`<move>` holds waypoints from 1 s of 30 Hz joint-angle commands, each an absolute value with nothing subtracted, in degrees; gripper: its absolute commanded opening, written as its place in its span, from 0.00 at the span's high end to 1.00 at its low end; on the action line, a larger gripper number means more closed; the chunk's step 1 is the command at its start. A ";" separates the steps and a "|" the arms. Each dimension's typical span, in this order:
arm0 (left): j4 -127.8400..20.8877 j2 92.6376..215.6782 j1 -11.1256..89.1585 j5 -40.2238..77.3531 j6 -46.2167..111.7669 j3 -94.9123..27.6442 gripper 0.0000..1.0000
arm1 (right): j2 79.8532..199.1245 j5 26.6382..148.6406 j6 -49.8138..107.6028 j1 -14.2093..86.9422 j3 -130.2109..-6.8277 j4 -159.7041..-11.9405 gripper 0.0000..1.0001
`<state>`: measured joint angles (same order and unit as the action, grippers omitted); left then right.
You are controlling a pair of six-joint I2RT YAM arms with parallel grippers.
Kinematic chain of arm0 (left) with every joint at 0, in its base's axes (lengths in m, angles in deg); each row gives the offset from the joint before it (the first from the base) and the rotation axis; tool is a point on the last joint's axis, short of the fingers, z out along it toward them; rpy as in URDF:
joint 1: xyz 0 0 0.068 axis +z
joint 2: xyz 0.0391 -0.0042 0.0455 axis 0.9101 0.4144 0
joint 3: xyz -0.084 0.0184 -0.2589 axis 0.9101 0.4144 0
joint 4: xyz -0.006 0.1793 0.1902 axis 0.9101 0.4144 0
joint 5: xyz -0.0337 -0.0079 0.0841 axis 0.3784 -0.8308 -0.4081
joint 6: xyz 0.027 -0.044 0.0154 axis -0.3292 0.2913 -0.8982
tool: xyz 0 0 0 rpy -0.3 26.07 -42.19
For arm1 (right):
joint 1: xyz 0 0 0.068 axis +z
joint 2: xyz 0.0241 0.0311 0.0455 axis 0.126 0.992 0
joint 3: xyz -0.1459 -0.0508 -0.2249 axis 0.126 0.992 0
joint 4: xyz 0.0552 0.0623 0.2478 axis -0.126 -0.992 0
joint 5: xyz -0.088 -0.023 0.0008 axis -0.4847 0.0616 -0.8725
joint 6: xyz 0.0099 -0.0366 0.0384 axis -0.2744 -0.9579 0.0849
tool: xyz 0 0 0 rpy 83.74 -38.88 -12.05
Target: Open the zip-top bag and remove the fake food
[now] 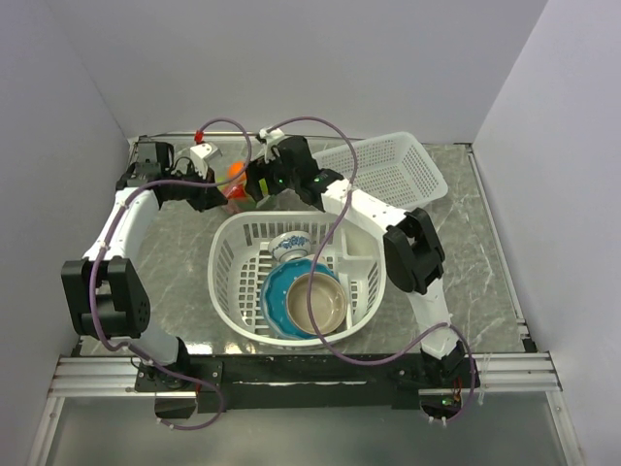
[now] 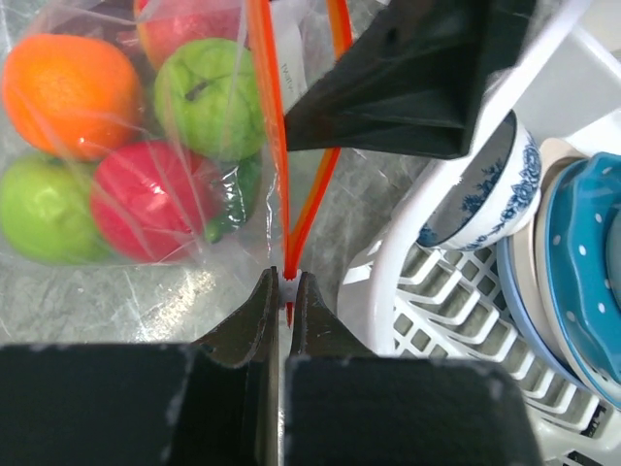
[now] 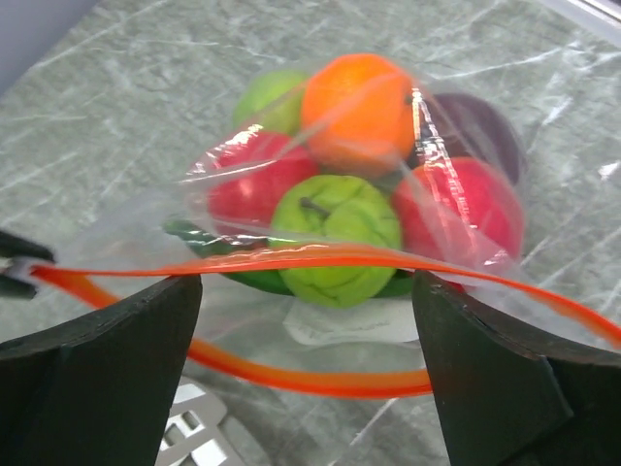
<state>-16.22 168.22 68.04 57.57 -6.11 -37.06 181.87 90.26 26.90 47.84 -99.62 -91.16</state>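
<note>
The zip-top bag (image 1: 236, 190) lies on the marble table behind the basket. Its orange zip strip (image 3: 291, 260) is parted into two bands, so the mouth gapes. Inside sits the fake food (image 3: 335, 218): an orange piece, three green, two red and a dark maroon one (image 2: 213, 97). My left gripper (image 2: 288, 291) is shut on the end of the zip strip at the bag's corner. My right gripper (image 3: 309, 320) is open, one black finger on each side of the mouth, with both orange bands running across between them. One of its fingers (image 2: 388, 87) shows just over the strip in the left wrist view.
A white oval basket (image 1: 228, 282) stands right in front of the bag and holds a blue-and-white bowl (image 1: 291, 245), a teal dish and a beige bowl (image 1: 315, 303). A white mesh tray (image 1: 408, 160) lies at the back right. Walls close in the back and sides.
</note>
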 commanded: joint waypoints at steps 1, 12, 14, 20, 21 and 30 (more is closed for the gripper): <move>-14.20 165.32 67.71 61.80 -6.76 -38.63 0.93 | 183.12 87.56 25.16 47.76 -103.98 -91.47 0.00; -33.53 176.81 77.28 58.73 14.05 -54.50 0.03 | 187.96 85.27 25.59 47.76 -108.29 -97.09 0.00; -34.49 183.47 78.17 55.14 15.04 -57.69 0.03 | 187.52 85.62 25.95 47.76 -106.72 -97.44 0.00; -36.35 199.21 75.46 49.33 13.90 -65.60 0.01 | 183.83 86.24 27.35 47.67 -101.34 -96.73 0.00; -35.91 200.99 75.19 49.50 14.16 -68.40 0.01 | 184.26 86.15 27.35 47.67 -102.21 -97.70 0.00; -28.87 209.09 71.32 61.95 10.48 -72.74 0.03 | 191.91 86.06 28.23 47.05 -112.33 -107.12 0.00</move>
